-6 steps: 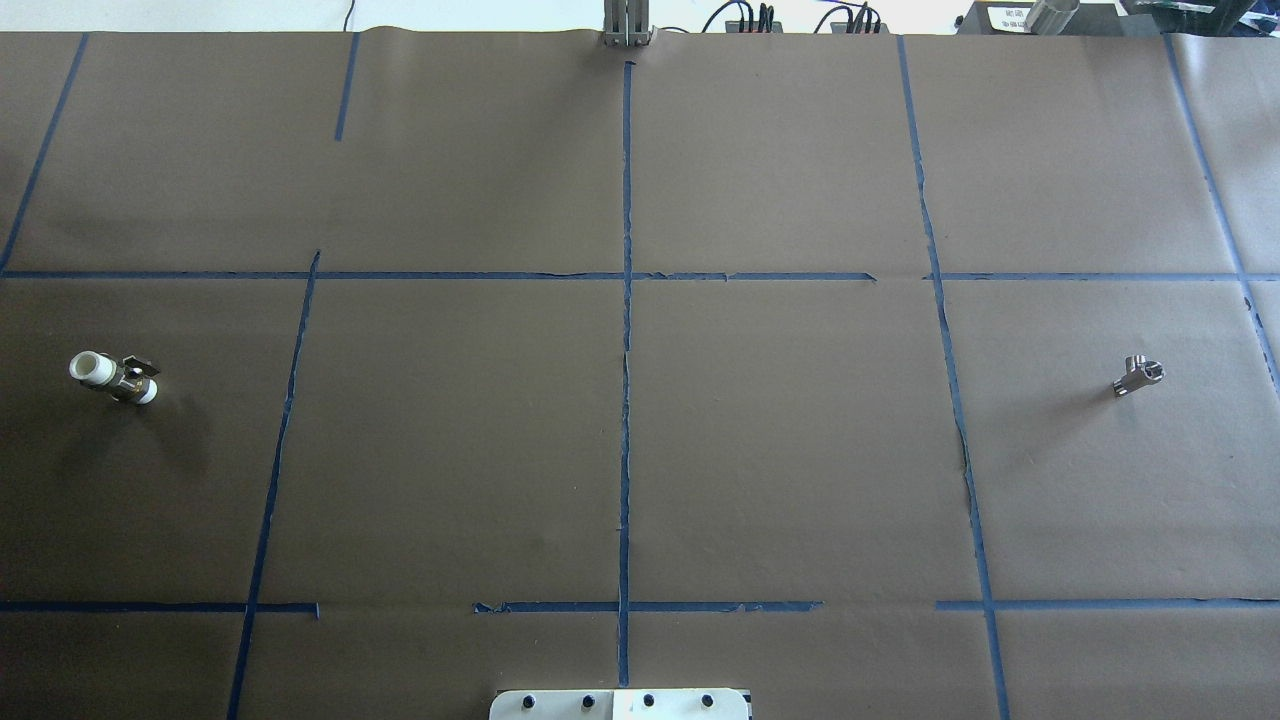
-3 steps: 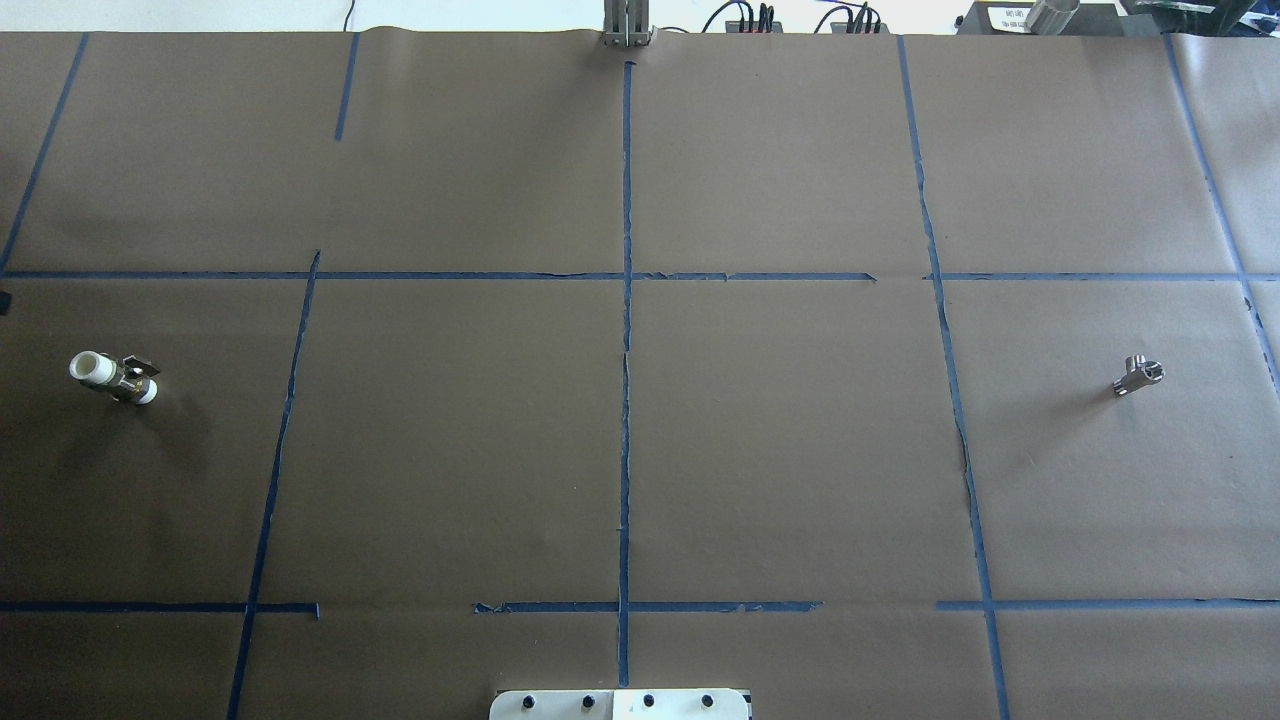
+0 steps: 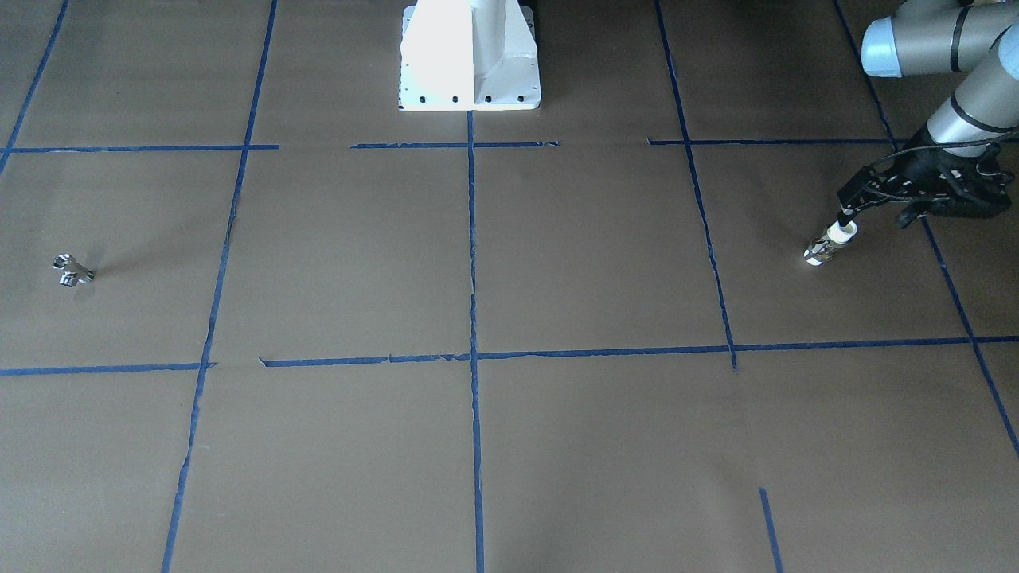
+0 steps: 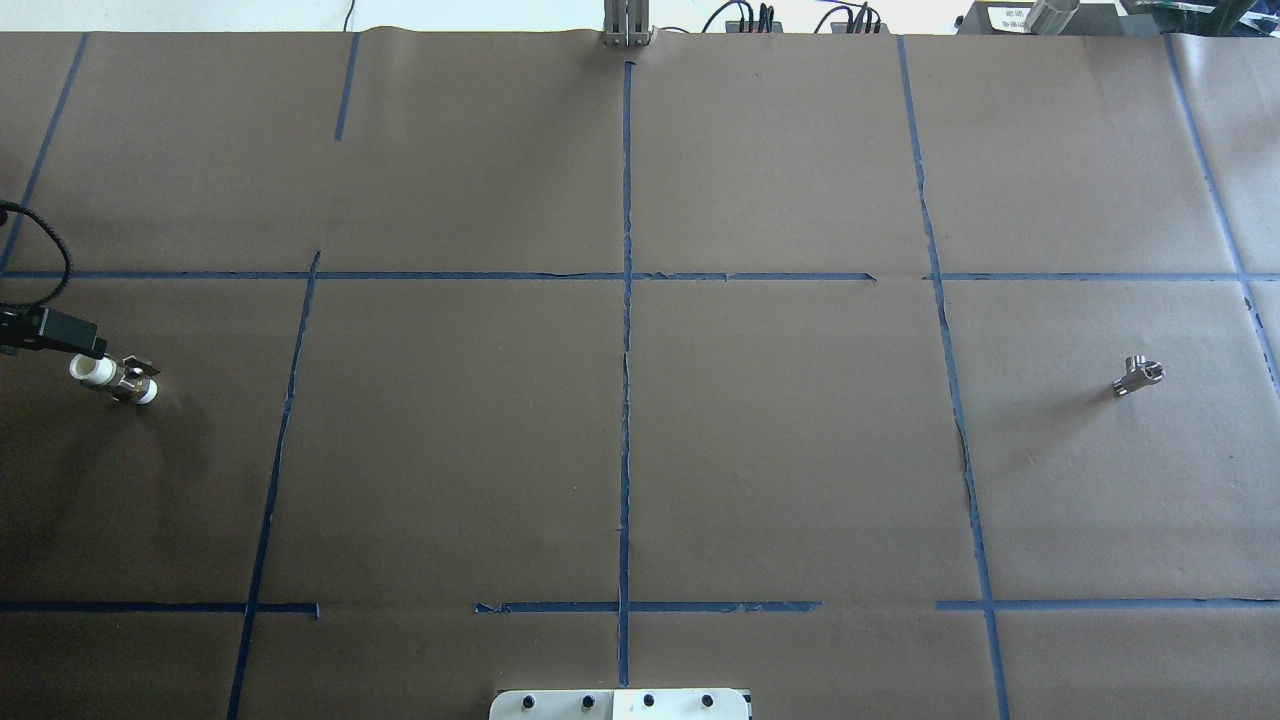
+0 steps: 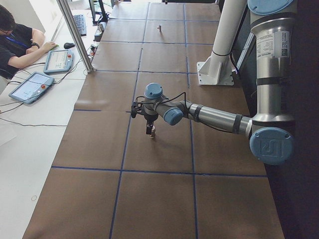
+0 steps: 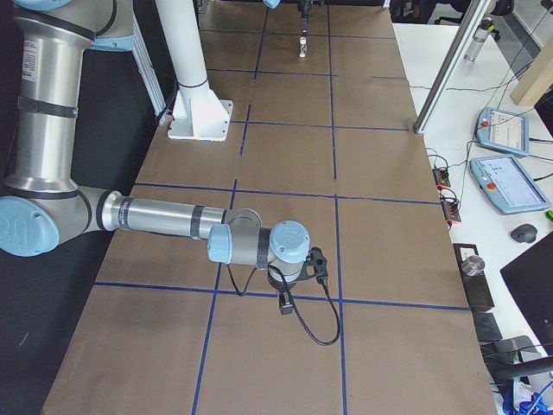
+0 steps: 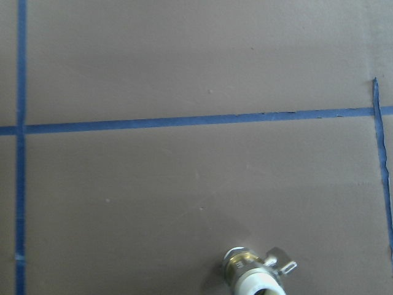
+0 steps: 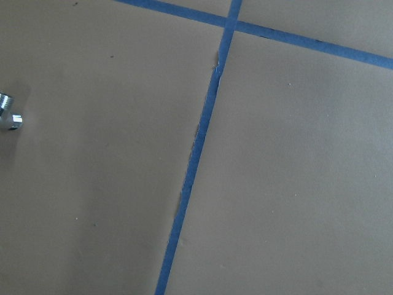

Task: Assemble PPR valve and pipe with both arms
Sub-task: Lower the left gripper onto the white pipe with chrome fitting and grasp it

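The PPR valve, a short tube with white ends and a metal middle, lies at the far left of the table in the overhead view. It also shows in the front view (image 3: 828, 243) and at the bottom edge of the left wrist view (image 7: 256, 275). My left gripper (image 3: 872, 211) hovers just above and behind the valve's white end, apart from it, and looks open and empty; only one black finger (image 4: 62, 334) shows in the overhead view. The chrome T-shaped pipe lies alone at the far right, and also shows in the front view (image 3: 72, 270) and the right wrist view (image 8: 8, 114). My right gripper (image 6: 283, 303) shows only in the exterior right view, so I cannot tell whether it is open or shut.
Blue tape lines (image 4: 626, 350) divide the brown table cover. The white robot base (image 3: 470, 56) stands at the table's robot-side edge. An operator (image 5: 15, 40) with tablets sits beside the table, by an aluminium post (image 5: 75, 35).
My left gripper has come into the overhead view from the left edge and now sits right by the valve's white end. The pipe and the valve have not moved.
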{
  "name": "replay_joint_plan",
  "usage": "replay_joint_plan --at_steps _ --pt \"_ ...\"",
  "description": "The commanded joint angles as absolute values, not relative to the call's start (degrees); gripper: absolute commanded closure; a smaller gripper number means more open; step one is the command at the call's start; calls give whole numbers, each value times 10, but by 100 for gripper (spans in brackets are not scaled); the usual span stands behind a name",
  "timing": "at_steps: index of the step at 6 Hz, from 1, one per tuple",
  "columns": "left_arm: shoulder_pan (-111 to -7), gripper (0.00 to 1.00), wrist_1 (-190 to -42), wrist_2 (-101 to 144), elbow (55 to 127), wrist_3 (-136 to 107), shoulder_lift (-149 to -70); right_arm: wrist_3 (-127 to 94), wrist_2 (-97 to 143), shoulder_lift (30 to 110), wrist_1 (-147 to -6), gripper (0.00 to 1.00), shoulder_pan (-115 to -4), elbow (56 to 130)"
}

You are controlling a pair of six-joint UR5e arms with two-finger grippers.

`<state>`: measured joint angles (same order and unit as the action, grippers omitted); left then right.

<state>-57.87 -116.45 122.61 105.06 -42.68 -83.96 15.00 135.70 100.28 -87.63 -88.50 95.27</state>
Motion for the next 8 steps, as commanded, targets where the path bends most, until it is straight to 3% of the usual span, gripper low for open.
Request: replay_joint_plan --at_steps 1,7,8 --pt "-553 0 -1166 1203 1042 -431 -839 149 1357 1003 -876 0 -885 952" --pt "-548 0 -1166 1210 1042 -433 -841 150 1357 1004 -876 0 -885 951" --pt "-548 34 -1165 1209 1043 -435 -840 150 1356 1004 -876 0 -885 951"
